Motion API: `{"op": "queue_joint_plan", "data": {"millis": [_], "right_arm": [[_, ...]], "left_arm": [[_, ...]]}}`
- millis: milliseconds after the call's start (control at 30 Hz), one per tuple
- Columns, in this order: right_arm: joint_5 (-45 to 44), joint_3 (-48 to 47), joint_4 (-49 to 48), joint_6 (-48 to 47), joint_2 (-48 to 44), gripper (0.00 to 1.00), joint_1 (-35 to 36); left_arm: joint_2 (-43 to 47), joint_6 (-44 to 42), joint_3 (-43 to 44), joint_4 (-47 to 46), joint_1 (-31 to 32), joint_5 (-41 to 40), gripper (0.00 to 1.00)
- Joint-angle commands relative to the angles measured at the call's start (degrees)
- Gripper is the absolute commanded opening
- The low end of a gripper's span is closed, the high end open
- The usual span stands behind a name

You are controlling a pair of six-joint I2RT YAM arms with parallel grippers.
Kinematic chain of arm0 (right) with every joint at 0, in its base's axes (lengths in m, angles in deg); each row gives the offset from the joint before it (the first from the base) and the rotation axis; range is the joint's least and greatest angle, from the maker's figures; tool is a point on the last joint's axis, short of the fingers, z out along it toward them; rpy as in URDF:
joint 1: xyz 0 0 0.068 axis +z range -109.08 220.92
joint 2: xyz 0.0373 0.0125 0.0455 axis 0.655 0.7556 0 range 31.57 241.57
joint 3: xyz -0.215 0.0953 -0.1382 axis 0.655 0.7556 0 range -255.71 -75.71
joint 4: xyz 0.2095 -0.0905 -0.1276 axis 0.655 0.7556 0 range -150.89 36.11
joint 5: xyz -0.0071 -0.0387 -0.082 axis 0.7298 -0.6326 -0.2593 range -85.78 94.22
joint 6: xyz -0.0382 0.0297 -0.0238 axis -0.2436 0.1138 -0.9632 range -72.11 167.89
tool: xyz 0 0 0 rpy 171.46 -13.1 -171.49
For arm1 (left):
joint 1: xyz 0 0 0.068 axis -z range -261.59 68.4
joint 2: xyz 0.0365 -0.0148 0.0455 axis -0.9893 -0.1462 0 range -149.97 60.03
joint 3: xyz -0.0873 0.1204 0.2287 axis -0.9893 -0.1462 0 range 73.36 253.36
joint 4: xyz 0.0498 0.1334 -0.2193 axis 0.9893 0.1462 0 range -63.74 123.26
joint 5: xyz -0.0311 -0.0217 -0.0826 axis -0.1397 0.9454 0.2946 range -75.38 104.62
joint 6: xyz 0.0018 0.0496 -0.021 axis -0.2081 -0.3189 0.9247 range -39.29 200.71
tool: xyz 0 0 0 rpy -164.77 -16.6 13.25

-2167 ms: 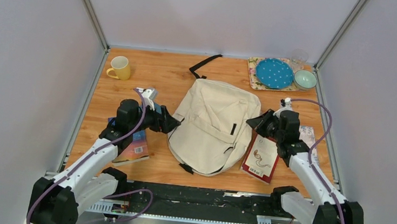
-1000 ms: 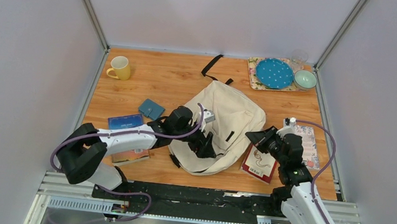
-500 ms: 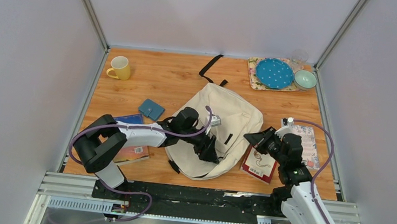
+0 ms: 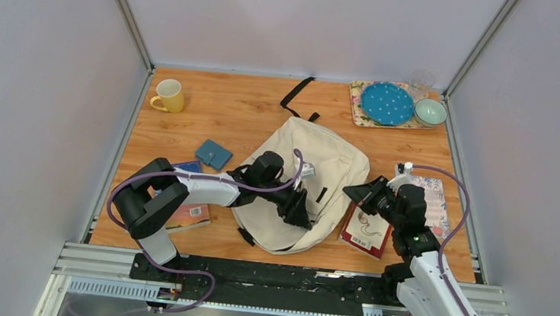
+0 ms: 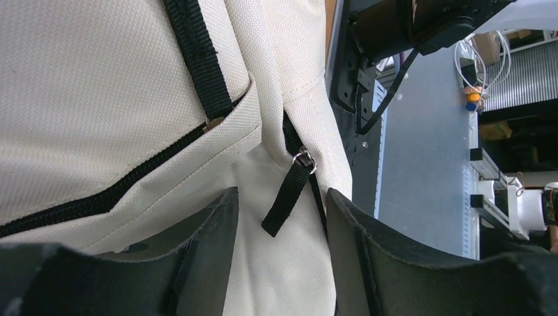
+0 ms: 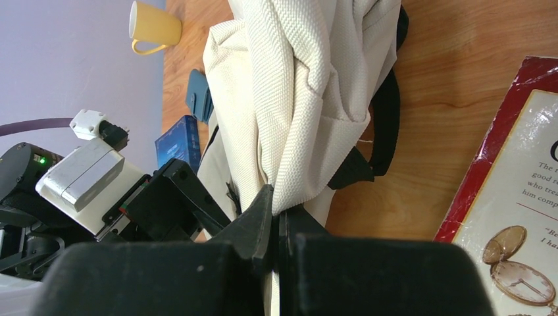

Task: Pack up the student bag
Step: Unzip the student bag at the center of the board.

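The student bag is a cream backpack lying mid-table, bunched and pulled up at its right edge. My right gripper is shut on a fold of the bag's fabric at that right edge. My left gripper is open over the bag's lower front. In the left wrist view a black zipper pull hangs just ahead of the left gripper, between its two fingers, untouched. A black zipper line runs under the flap pocket.
A red book and a patterned book lie right of the bag. Blue books and a teal pouch lie left. A yellow mug stands far left. A tray with blue plate and bowl sits far right.
The left arm swung from the bag's left side across onto its front. The right gripper took the bag's right edge and bunched it up. The bag shifted and crumpled.
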Motion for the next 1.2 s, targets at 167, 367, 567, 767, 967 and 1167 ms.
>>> {"op": "queue_joint_plan", "data": {"millis": [167,367,567,767,967,1167], "right_arm": [[0.8,-3.4,-4.2,0.8,-0.2,0.0,0.3],[-7.1,-4.3,-3.5,1.2,0.5,0.0,-0.1],[-8.1,-7.5,-7.7,0.6,7.3,0.0,-4.0],[-4.3,-10.0,-13.5,-0.4,15.7,0.0,-7.8],[2.5,-13.5,-16.3,-1.7,24.3,0.0,-10.3],[3.9,-22.9,6.8,-9.3,28.8,0.59,-11.1]], "left_arm": [[-1.3,1.1,2.6,-3.9,0.4,2.1,0.06],[0.4,1.0,-0.2,-2.7,0.7,2.1,0.0],[4.7,-0.6,-4.7,1.3,1.0,-0.4,0.0],[9.4,-3.6,-7.8,6.7,1.1,-6.2,0.0],[11.0,-5.0,-8.0,11.8,1.1,-10.6,0.0],[8.0,0.3,-3.9,9.6,1.0,-13.4,0.0]]}}
